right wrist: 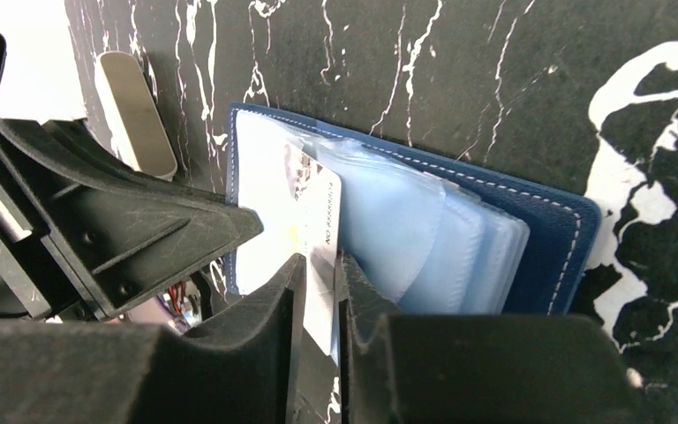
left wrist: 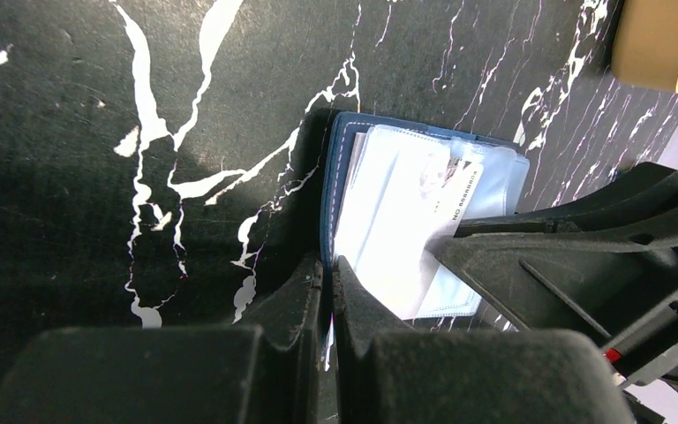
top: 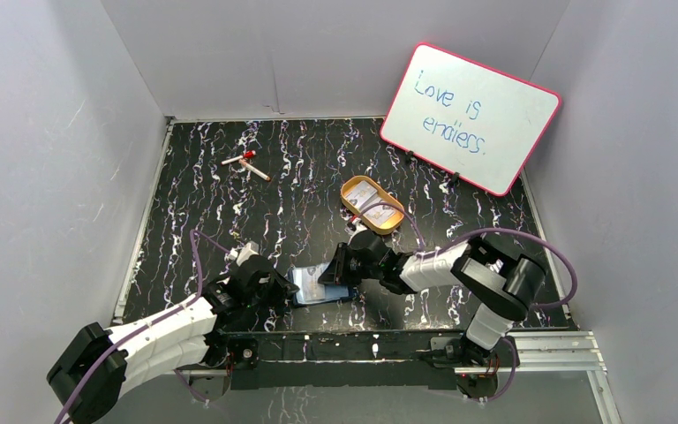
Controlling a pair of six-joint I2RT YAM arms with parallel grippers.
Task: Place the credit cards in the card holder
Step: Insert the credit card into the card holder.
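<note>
The navy card holder (top: 318, 288) lies open on the black marbled table near the front edge, its pale blue pockets (right wrist: 397, 230) fanned up. My left gripper (left wrist: 328, 265) is shut on the edge of its cover (left wrist: 339, 194). A white credit card (right wrist: 320, 212) with small print stands partly inside a pocket. My right gripper (right wrist: 318, 265) straddles the card's near end, jaws a little apart, with a gap beside the card. In the left wrist view the same card (left wrist: 459, 196) pokes out in front of the right gripper's fingers (left wrist: 547, 243).
The oval golden tin (top: 372, 205) stands behind the right arm with a pale card (top: 362, 192) inside. Two marker pens (top: 247, 164) lie at the back left. A pink-framed whiteboard (top: 470, 117) leans at the back right. Grey walls enclose the table.
</note>
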